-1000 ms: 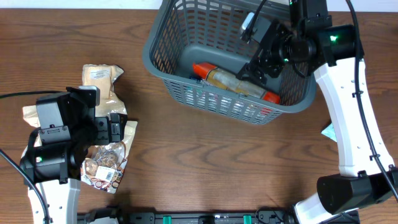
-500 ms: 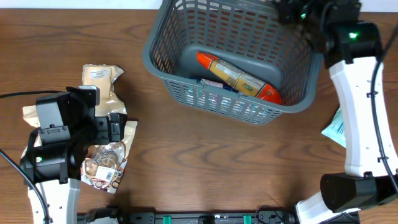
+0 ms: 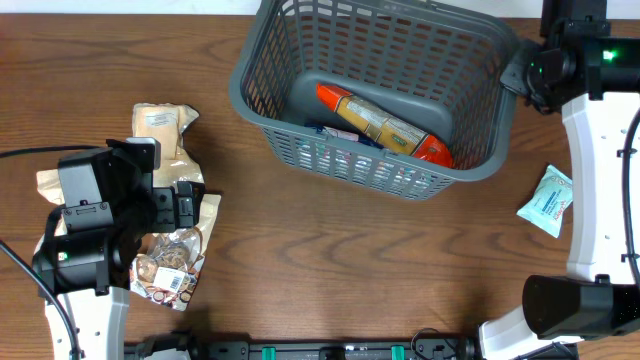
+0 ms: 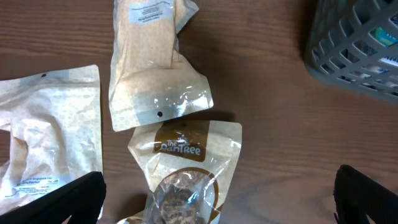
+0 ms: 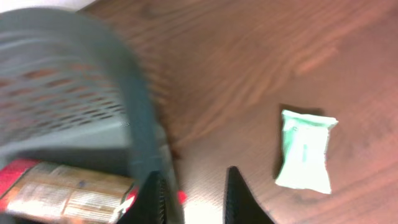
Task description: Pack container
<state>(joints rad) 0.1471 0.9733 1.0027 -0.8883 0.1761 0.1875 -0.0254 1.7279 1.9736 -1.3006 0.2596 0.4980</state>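
The right gripper [image 5: 193,199] has left the basket [image 3: 480,170], fingers closed and empty; the left gripper [image 4: 217,193] is spread wide. Swinging toward the green packet [image 3: 547,201] right of the basket, it might clip the rim.

Grey slotted container [image 3: 375,95], upright, part-filled

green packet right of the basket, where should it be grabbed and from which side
Take the green packet across its short width, at mid-length, coming straight down from above. It lies flat on the table, apart from the basket, with bare wood all round, so the fingers can straddle its long edges. The right pincer looks the nearer one.
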